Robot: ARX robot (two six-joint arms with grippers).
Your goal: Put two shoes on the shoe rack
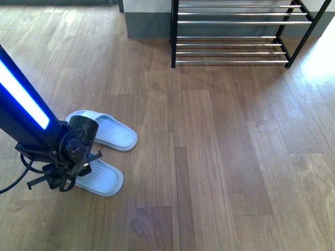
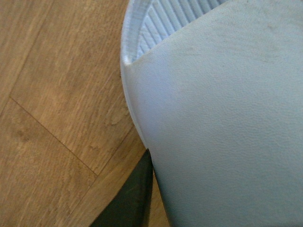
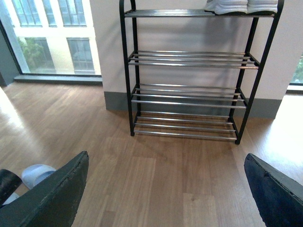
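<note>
Two pale blue slides lie on the wooden floor at the left of the front view. My left gripper (image 1: pixel 65 175) is closing on the strap of the nearer slide (image 1: pixel 103 179), which still looks to be on the floor. The other slide (image 1: pixel 112 133) lies just behind it. In the left wrist view the slide's strap (image 2: pixel 222 118) fills the frame beside one dark finger (image 2: pixel 130 198). The shoe rack (image 1: pixel 230 36) stands at the far wall. My right gripper (image 3: pixel 165 198) is open and empty, facing the rack (image 3: pixel 189 71). White soles of shoes (image 3: pixel 241 5) show on its top shelf.
A grey skirting board (image 1: pixel 146 25) runs along the wall left of the rack. Large windows (image 3: pixel 47 38) are at the left in the right wrist view. Wooden floor (image 1: pixel 220 157) stretches between the slides and the rack.
</note>
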